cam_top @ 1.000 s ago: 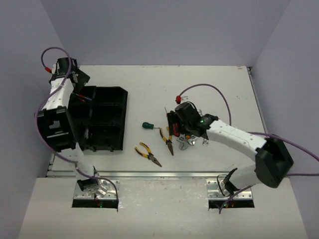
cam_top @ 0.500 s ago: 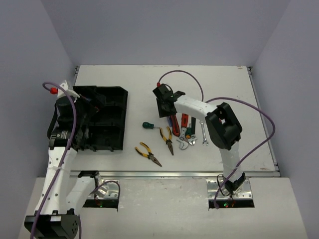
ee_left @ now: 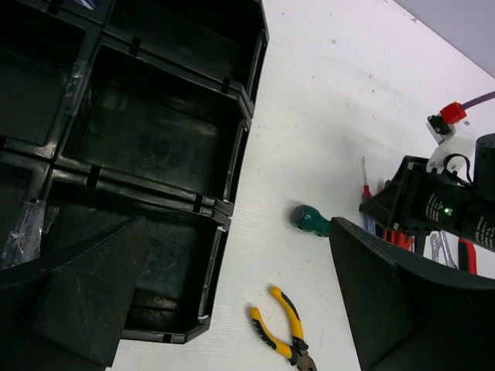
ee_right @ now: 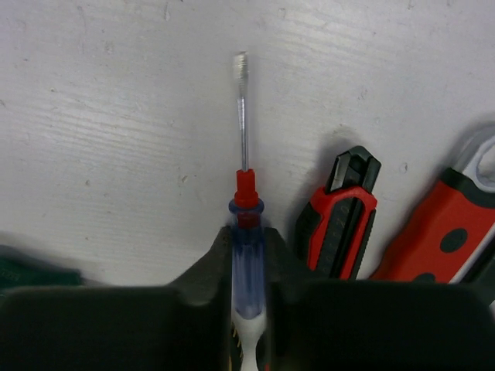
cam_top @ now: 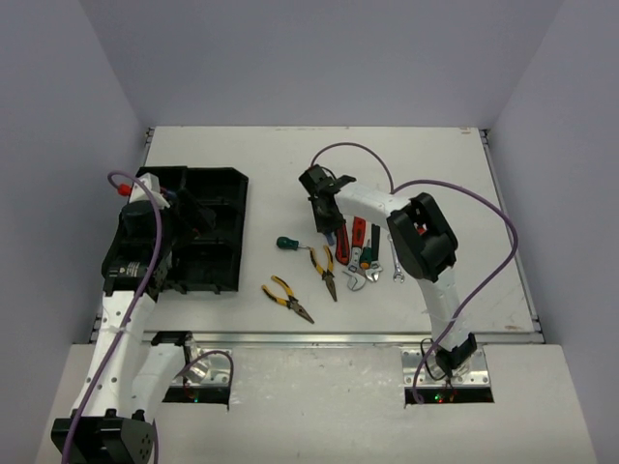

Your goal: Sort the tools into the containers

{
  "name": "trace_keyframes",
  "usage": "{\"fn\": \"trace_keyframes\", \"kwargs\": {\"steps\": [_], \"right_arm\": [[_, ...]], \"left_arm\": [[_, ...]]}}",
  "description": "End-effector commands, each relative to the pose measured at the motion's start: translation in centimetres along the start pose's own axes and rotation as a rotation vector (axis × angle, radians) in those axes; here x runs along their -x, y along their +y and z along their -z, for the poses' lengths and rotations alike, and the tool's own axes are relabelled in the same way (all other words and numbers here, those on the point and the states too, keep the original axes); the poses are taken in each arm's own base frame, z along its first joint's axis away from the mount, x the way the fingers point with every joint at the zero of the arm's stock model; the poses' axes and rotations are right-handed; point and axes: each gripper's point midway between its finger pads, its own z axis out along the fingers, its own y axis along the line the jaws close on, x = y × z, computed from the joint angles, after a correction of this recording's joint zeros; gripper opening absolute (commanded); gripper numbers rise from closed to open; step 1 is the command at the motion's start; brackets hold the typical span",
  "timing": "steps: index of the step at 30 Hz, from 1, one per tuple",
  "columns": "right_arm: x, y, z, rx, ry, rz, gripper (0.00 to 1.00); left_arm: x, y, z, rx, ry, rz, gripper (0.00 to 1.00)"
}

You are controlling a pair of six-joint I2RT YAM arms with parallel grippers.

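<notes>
My right gripper [ee_right: 247, 251] is shut on a blue-handled screwdriver [ee_right: 245, 193] with a red collar, its shaft pointing away at table level. In the top view this gripper [cam_top: 324, 203] is at the far end of the tool pile. Beside it lie a red-and-black cutter [ee_right: 338, 216] and a red-handled adjustable wrench [ee_right: 441, 232]. My left gripper [ee_left: 240, 309] is open and empty, hovering over the black organizer tray [cam_top: 227, 184]. To the right of it lie yellow-handled pliers [ee_left: 282, 328] and a green-handled screwdriver [ee_left: 309, 219].
A second pair of yellow pliers [cam_top: 324, 266], silver wrenches [cam_top: 372, 273] and more red-handled tools [cam_top: 358, 234] lie in a cluster at the table's middle. Most tray compartments [ee_left: 155, 139] look empty. The table edges run along the right and near sides.
</notes>
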Motion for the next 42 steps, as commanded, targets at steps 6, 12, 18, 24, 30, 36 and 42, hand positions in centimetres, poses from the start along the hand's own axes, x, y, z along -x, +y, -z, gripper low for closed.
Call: {"fn": "trace_keyframes", "kwargs": {"steps": [6, 12, 18, 24, 30, 36, 42], "right_arm": [[3.3, 1.0, 3.1, 0.08, -0.095, 0.017, 0.0], [7.0, 2.3, 12.1, 0.256, -0.308, 0.086, 0.0], [2.2, 7.8, 20.0, 0.77, -0.466, 0.25, 0.0], [0.7, 9.0, 25.7, 0.981, -0.515, 0.245, 0.0], [0.7, 9.7, 28.0, 1.026, -0.546, 0.276, 0.0], [1.2, 9.8, 27.8, 1.018, -0.558, 0.257, 0.0], [1.7, 7.2, 25.1, 0.823, -0.512, 0.129, 0.98]], "left_arm": [[-0.6, -5.9, -0.3, -0.321, 0.075, 0.038, 1.0], [-2.3, -11.7, -1.9, -0.661, 0.207, 0.148, 1.0], [-3.0, -18.4, 0.3, -0.868, 0.197, 0.163, 1.0], [-3.5, -21.5, -0.2, -0.861, 0.208, 0.178, 0.84], [-4.2, -22.4, -0.6, -0.86, 0.219, 0.182, 0.43], [-5.0, -23.1, -0.6, -0.86, 0.242, 0.161, 0.02], [-2.9, -20.8, -4.1, -0.589, 0.174, 0.111, 0.0]]}}
